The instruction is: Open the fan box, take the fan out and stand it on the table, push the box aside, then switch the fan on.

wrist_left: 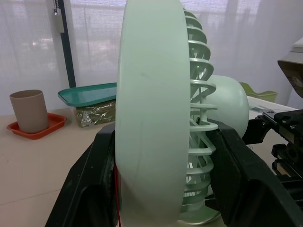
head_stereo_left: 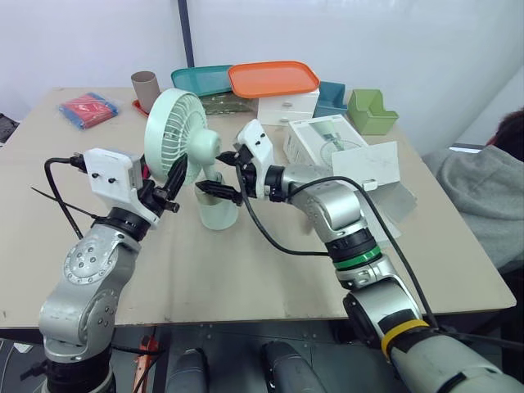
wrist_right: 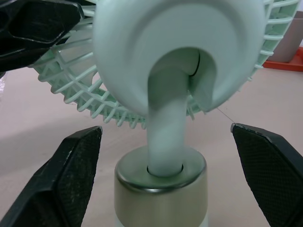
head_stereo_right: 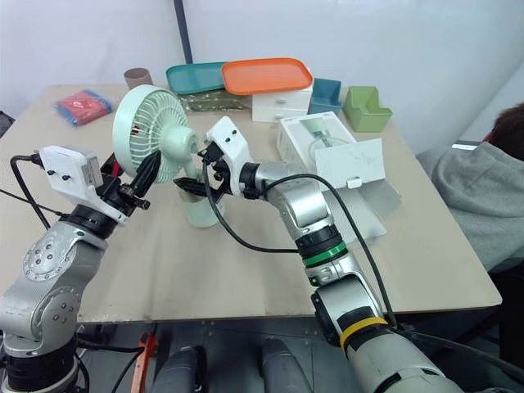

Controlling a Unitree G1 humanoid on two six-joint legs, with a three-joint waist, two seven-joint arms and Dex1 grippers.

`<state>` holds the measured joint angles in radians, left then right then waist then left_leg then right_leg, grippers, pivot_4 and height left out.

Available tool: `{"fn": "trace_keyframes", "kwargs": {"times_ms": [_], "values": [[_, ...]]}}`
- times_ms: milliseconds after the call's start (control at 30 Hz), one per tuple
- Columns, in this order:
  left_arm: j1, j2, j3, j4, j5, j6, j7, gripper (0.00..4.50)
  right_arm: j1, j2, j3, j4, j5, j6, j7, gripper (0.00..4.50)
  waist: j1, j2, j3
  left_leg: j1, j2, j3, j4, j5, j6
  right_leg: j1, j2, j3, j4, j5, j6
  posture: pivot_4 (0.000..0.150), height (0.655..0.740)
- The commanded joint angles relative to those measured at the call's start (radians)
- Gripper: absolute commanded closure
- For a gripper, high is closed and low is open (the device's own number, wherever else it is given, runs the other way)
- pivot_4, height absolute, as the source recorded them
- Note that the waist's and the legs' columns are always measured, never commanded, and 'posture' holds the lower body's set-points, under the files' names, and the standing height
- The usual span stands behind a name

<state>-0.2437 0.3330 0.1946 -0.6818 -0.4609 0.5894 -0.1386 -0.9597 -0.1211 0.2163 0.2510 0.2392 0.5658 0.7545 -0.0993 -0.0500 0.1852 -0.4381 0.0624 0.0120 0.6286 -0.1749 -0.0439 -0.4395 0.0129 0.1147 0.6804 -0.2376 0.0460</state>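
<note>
We see the fan (head_stereo_left: pixel 176 131) upright on the table (head_stereo_left: pixel 246 270), its head pinched front and back between the fingers of the left gripper (wrist_left: pixel 163 179). The right gripper (wrist_right: pixel 165 128) is spread wide at the fan's stem, one finger on each side and neither touching it. The fan box (head_stereo_left: pixel 327 141) lies open near the fan, to its right.

Test lab or demo room, by look. White curtain (head_stereo_left: pixel 393 41) as backdrop on far side and right, dark pole (head_stereo_left: pixel 187 33) against it. Plain beige table (head_stereo_left: pixel 246 270) laid out like staging bench. Unrelated props lined along far edge: brown cup (head_stereo_left: pixel 146 88), teal tray (head_stereo_left: pixel 201 79), orange tray (head_stereo_left: pixel 273 78), white mini drawers (head_stereo_left: pixel 286 106), blue bin (head_stereo_left: pixel 332 98), green organizer (head_stereo_left: pixel 370 112). Red packet (head_stereo_left: pixel 88 109) at far left. Person in grey hoodie (head_stereo_left: pixel 483 188) close by at right edge.
</note>
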Motion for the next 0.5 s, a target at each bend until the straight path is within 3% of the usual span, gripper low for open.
{"fn": "trace_keyframes", "kwargs": {"times_ms": [33,133,233,467,500], "values": [[-0.040,-0.003,0.009,-0.036,-0.001,-0.035,0.004,2.53,-0.036,0.011,-0.009,-0.007,-0.002,-0.005,-0.008,1.26,0.000,0.000,0.000,0.000,0.000,0.000,0.000,0.000,0.000,0.000,0.000,0.000,0.000,0.000,0.000,0.150,0.7400],[-0.048,-0.003,0.008,-0.038,-0.004,-0.032,0.004,2.53,-0.034,0.017,-0.004,-0.005,-0.010,0.001,-0.013,2.06,0.000,0.000,0.000,0.000,0.000,0.000,0.000,0.000,0.000,0.000,0.000,0.000,0.000,0.000,0.000,0.150,0.7400],[-0.052,0.002,0.009,-0.033,-0.002,-0.033,-0.002,2.53,-0.031,0.021,0.000,-0.007,-0.015,0.001,-0.022,3.27,0.000,0.000,0.000,0.000,0.000,0.000,0.000,0.000,0.000,0.000,0.000,0.000,0.000,0.000,0.000,0.150,0.7400],[-0.058,0.010,0.003,-0.027,0.005,-0.038,-0.013,2.53,-0.034,0.030,-0.002,0.011,-0.022,0.008,-0.041,3.27,0.000,0.000,0.000,0.000,0.000,-0.001,0.000,0.000,0.000,0.000,0.000,-0.001,0.000,0.000,0.000,0.150,0.7400],[-0.060,0.010,0.003,-0.026,0.006,-0.038,-0.013,2.53,-0.034,0.030,-0.002,0.013,-0.025,0.002,-0.043,3.54,0.000,0.000,0.000,0.000,0.000,-0.001,0.000,0.000,0.000,0.000,0.000,-0.001,0.000,0.000,0.000,0.150,0.7400]]}}
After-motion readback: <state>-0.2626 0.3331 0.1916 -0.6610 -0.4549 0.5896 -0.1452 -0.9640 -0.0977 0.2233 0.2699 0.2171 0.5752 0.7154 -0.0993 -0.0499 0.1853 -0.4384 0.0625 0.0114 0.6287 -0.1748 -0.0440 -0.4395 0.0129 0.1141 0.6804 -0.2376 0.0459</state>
